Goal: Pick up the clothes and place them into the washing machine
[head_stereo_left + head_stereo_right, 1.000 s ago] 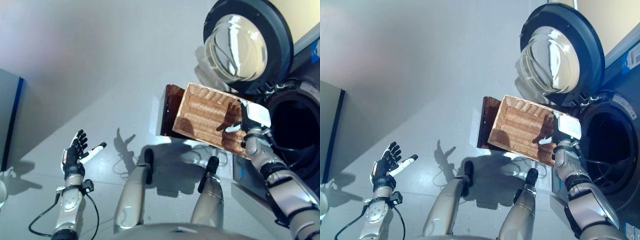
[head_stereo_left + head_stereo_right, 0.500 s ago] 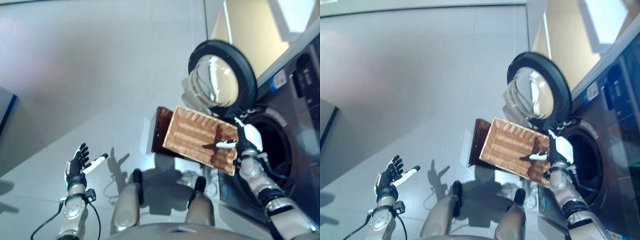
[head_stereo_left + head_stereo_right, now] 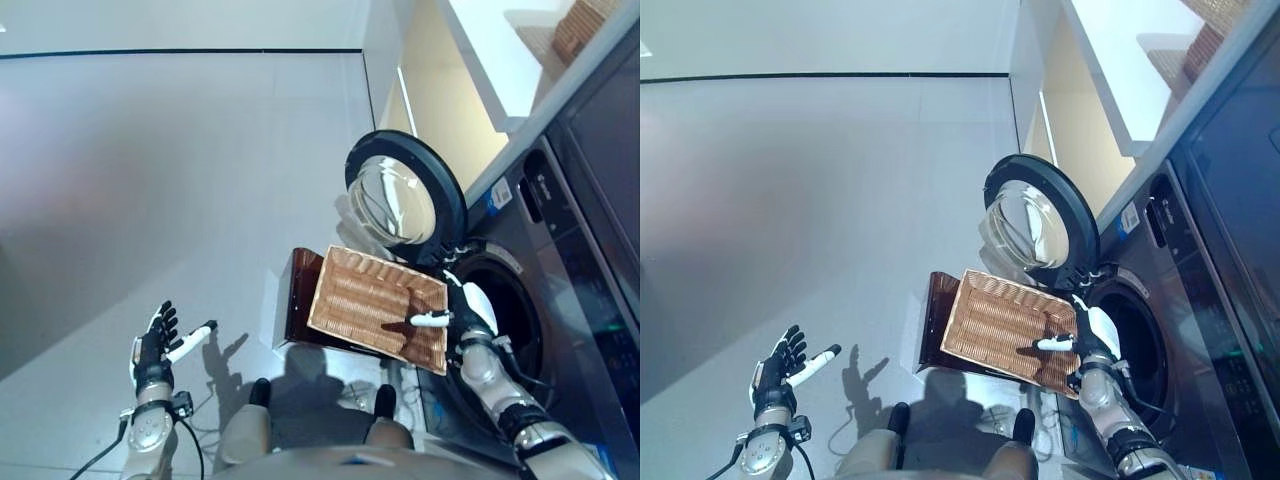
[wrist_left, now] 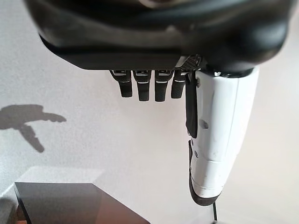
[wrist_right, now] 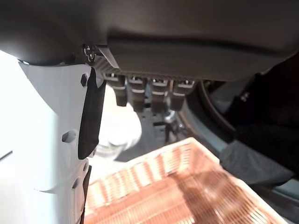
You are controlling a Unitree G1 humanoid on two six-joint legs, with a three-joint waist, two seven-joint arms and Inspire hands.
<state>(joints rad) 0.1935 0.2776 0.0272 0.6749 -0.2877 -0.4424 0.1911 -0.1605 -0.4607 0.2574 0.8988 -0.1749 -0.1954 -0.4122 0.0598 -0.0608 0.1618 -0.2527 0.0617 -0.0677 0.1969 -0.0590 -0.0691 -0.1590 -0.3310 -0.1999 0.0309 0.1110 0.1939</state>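
Both hands were open, holding nothing: right hand (image 3: 468, 312) hovered between wicker basket (image 3: 375, 308) and washing machine drum opening (image 3: 510, 320), left hand (image 3: 157, 338) idle, well apart. No clothes visible; basket looked empty, door (image 3: 400, 197) swung open.

Silver-grey arms, dark hands (white-covered thumbs).

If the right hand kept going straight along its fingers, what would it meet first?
Probably the open door of the washing machine: the right hand, open above the wicker basket, points that way, though depth is unclear.
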